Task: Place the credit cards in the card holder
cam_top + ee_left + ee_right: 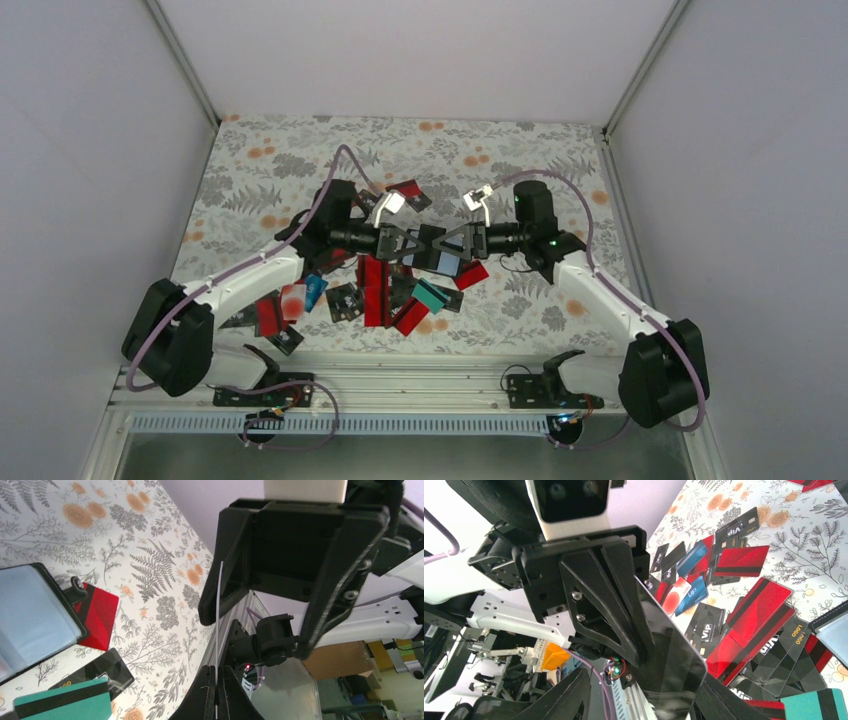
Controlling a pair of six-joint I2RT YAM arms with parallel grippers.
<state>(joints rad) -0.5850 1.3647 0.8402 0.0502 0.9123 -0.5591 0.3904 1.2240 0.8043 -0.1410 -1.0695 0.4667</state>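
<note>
My left gripper (218,671) is shut on a black credit card (669,655), which shows edge-on as a thin pale line (219,615) in the left wrist view. Both grippers meet in mid-air above the pile. My right gripper (644,700) is open, its fingers wide apart on either side of that card. The card holder (30,615) lies open on the table below, black with clear sleeves, and it also shows under the grippers (441,263). Many red, black and teal credit cards (380,290) lie scattered beneath.
A teal card (65,702), a black card (100,672) and a red card (97,615) lie beside the holder. The floral table cover (280,170) stretches to the back wall. A metal rail (400,375) runs along the near edge by the arm bases.
</note>
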